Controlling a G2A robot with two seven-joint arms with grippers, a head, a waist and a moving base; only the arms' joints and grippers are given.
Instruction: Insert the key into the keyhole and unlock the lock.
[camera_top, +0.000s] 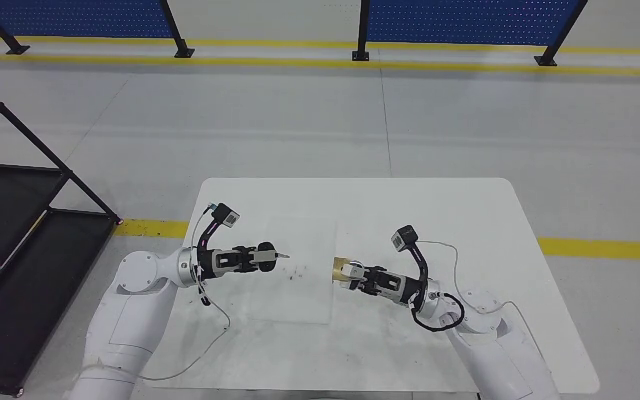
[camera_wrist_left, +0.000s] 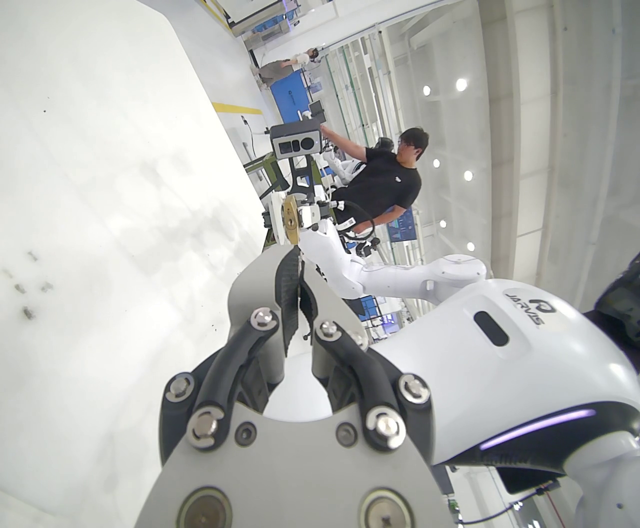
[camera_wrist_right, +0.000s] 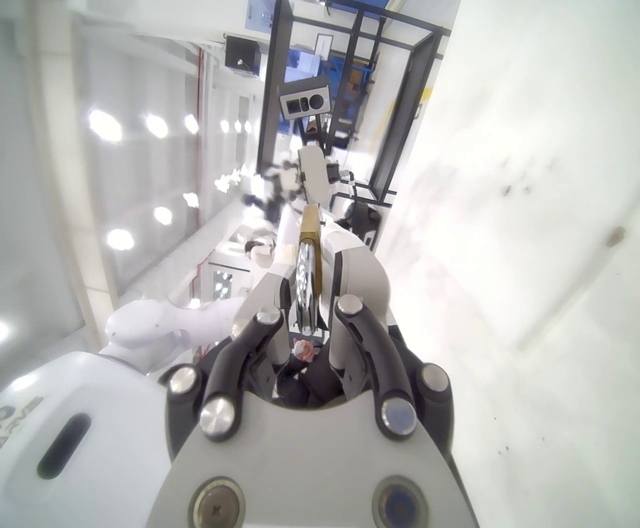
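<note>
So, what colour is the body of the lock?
Brass yellow. The lock body shows it best in the left wrist view.

Key (camera_top: 283, 257) is reduced to a thin sliver past the left gripper (camera_top: 272, 257) tip in the top view, and its head is buried between the closed fingers (camera_wrist_left: 287, 295). Lock (camera_wrist_right: 308, 235) is seen edge-on in the right gripper (camera_wrist_right: 312, 272), with the shackle partly covered. The keyhole on the brass face can't be resolved from the left wrist view.

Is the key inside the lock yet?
Not in. The key and the lock are held apart, with a clear gap between them.
</note>
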